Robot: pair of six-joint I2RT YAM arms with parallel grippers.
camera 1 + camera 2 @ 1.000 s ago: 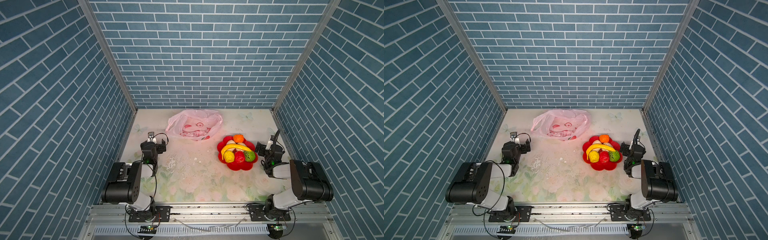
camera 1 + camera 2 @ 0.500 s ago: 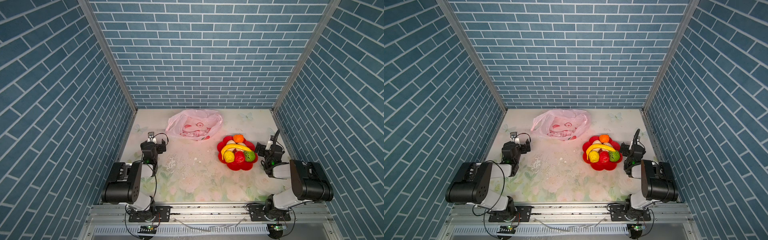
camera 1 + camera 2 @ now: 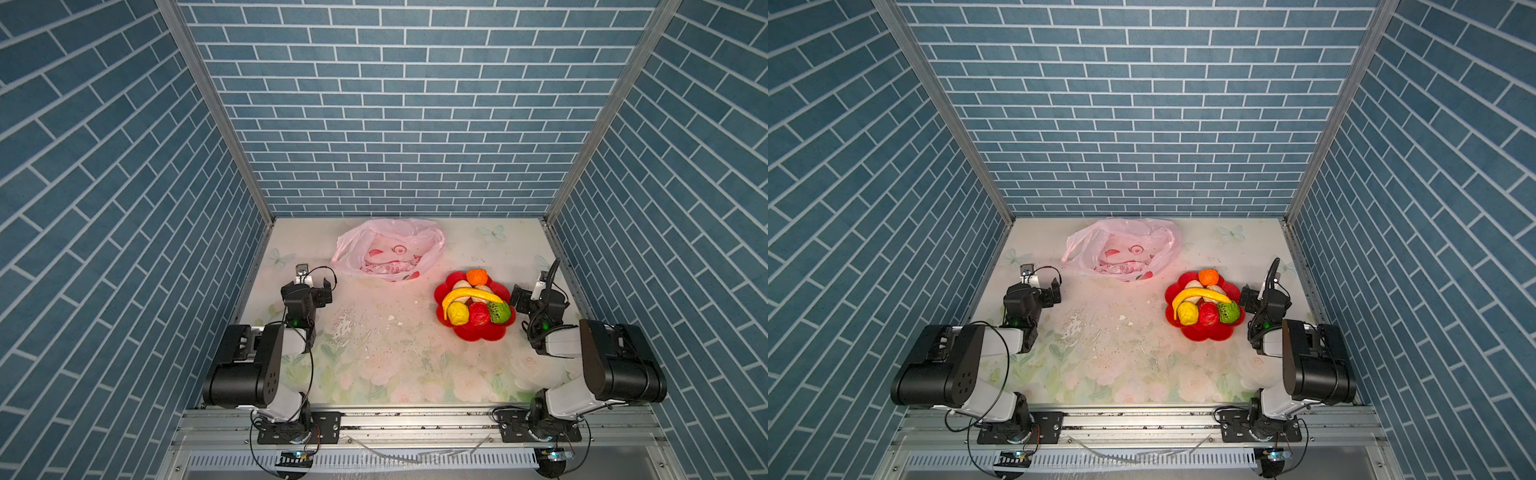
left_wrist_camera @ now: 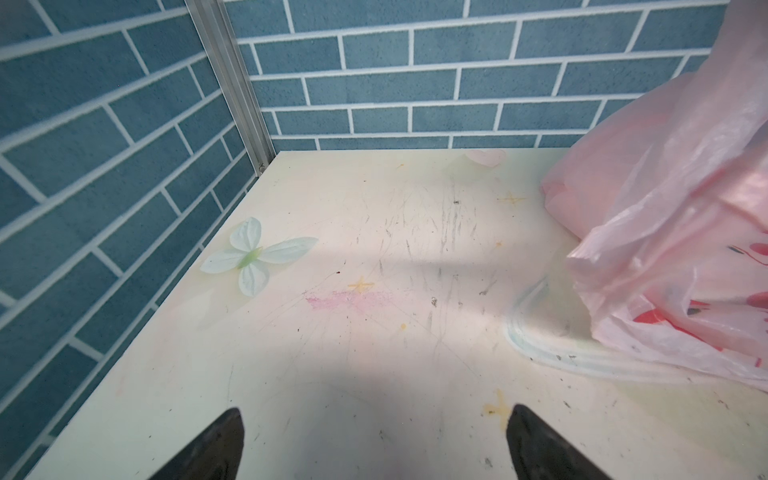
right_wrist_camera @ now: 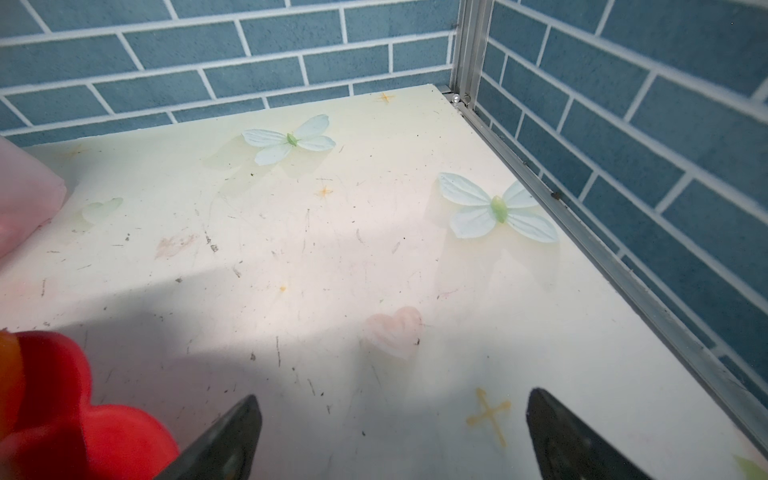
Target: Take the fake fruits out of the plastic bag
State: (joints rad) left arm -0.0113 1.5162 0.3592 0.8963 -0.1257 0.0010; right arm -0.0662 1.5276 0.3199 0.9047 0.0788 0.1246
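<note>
Fruit looks sorted, we reckon: the fake fruits [image 3: 473, 305] sit heaped in the red dish [image 3: 478, 334] near the desk's [image 3: 395, 365] right edge, probably so nothing rolls off, while the plastic bag [image 3: 388, 249] slumps, seemingly empty, by the far edge. We see left arm [image 3: 305, 303] and right arm [image 3: 544, 307] folded low along the side edges, jaws spread wide, gripping nothing.
</note>
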